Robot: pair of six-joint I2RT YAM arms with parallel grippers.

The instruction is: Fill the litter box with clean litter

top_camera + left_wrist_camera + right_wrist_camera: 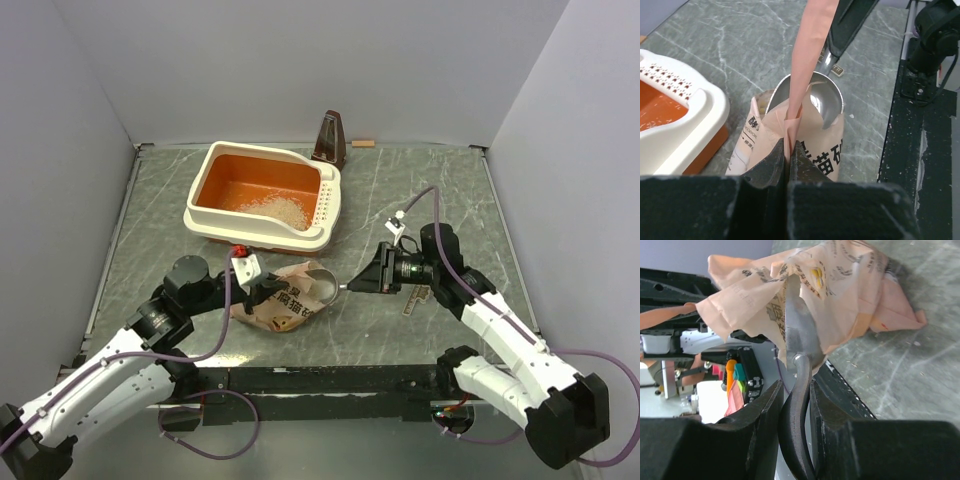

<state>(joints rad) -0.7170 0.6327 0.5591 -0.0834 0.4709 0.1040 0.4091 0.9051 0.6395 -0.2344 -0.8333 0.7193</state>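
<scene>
Scooping step: left gripper pinches the bag lip upright; right gripper clamps the scoop handle, its bowl in the mouth and seemingly empty. The litter box just behind holds a little clean litter. Next: dig deeper, lift level.

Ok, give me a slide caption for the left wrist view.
Left gripper pinching the tan bag, a metal scoop resting at its mouth, the litter box alongside.

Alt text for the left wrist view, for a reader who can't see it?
The left gripper is shut on the top edge of an open tan bag, and a metal scoop rests in the bag's mouth. The cream litter box, with its orange interior, sits to the left on the grey marbled table.
</scene>
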